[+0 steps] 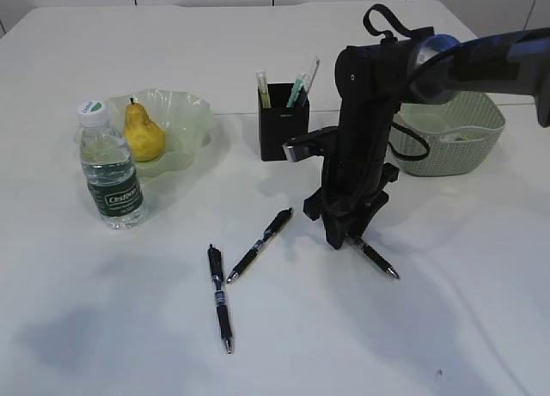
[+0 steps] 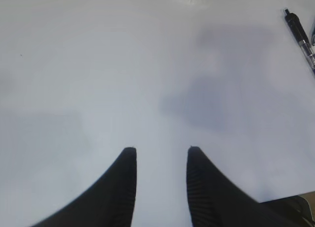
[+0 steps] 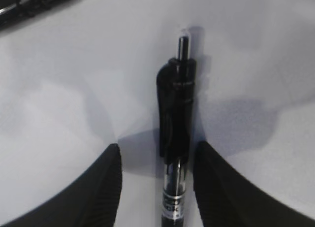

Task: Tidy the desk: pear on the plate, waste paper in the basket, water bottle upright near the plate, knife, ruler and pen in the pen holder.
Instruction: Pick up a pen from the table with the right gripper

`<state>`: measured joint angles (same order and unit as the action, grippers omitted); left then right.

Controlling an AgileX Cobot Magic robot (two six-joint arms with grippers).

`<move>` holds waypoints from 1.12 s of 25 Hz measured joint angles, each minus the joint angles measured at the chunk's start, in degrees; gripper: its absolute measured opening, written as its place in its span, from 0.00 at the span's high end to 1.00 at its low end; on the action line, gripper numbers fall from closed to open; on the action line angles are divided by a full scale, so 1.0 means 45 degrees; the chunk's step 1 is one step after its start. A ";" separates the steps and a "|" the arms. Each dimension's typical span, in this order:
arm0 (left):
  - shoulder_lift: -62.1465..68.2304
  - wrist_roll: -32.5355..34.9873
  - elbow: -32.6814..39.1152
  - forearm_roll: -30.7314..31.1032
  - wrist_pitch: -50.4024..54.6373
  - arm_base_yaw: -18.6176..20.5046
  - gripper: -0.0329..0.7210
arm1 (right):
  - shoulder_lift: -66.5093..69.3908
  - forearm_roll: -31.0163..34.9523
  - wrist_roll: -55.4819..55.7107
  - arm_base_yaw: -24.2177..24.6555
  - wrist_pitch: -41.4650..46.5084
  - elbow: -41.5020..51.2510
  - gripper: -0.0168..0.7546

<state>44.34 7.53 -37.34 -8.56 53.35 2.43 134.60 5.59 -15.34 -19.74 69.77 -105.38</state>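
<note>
Pear (image 1: pixel 143 131) on plate (image 1: pixel 191 112), water bottle (image 1: pixel 110 168) upright at plate's 8 o'clock: done. Three pens on desk (image 1: pixel 77 327) left. Right gripper (image 3: pixel 156 178) spread, straddling pen (image 3: pixel 176 133), not clamped. Left gripper (image 2: pixel 158 180) parted, empty.

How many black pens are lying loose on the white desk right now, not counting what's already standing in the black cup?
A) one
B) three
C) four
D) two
B. Two pens lie in front of the pen holder, and a third pen lies on the desk between the open fingers of the right gripper.
</note>
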 joint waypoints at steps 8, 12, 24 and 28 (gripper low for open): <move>0.0000 0.0000 0.0000 0.0000 0.0056 0.0000 0.64 | 0.0000 -0.0127 0.0000 0.0000 0.0000 0.0000 0.48; 0.0000 0.0000 0.0000 0.0000 0.0120 0.0000 0.64 | 0.0000 -0.0250 0.0000 0.0000 0.0000 0.0000 0.48; 0.0000 0.0000 0.0000 0.0000 0.0174 0.0000 0.64 | 0.0009 -0.0321 0.0000 0.0000 0.0000 0.0000 0.50; 0.0000 0.0000 0.0000 0.0000 0.0285 0.0000 0.64 | 0.0009 -0.0422 0.0000 0.0000 0.0000 0.0000 0.61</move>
<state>44.34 7.53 -37.34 -8.56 54.63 2.43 134.64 3.68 -15.34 -19.74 69.77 -105.38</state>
